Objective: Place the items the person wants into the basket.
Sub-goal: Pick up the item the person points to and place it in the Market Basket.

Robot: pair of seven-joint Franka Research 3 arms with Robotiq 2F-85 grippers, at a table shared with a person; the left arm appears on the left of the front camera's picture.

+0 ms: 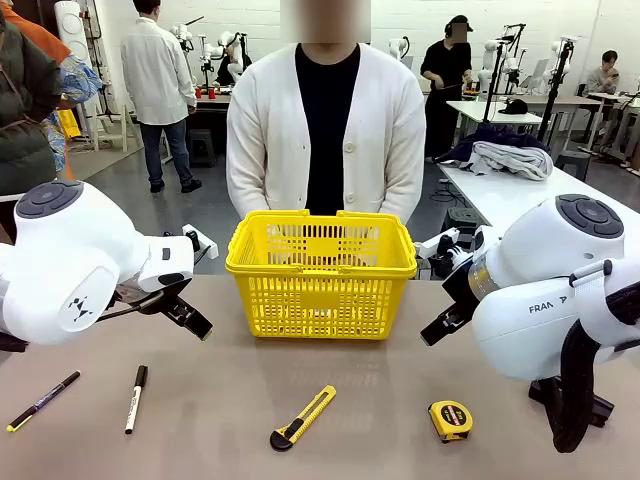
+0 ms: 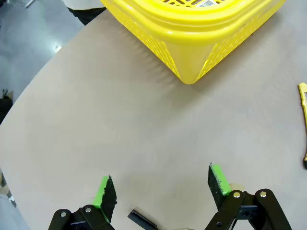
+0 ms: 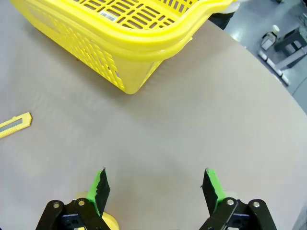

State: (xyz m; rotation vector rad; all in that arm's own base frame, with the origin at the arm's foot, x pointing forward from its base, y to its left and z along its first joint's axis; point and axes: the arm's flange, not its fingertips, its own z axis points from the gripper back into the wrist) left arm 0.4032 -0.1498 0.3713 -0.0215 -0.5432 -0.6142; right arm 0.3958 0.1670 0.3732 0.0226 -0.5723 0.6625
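Basket (image 1: 320, 300), yellow and latticed, is sitting far-edge on tabletop (image 1: 220, 370); knife (image 1: 303, 417), tape measure (image 1: 450, 420), pen (image 1: 42, 401), marker (image 1: 135, 398) are lying near-edge; left gripper (image 2: 163, 184), right gripper (image 3: 156, 184) are gaping wide.

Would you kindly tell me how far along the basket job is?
Nothing looks done: the pen, utility knife and tape measure lie on the table. Nothing is in hand: left gripper and right gripper are open, empty. Every placement into the basket remains.

On the tabletop (image 1: 380, 380): one yellow basket (image 1: 320, 268), one utility knife (image 1: 305, 415), one tape measure (image 1: 450, 420), one dark pen (image 1: 42, 400), one white marker (image 1: 135, 398). Two end effectors: left end effector (image 2: 160, 184), right end effector (image 3: 156, 184). One person (image 1: 270, 130) in white cardigan.
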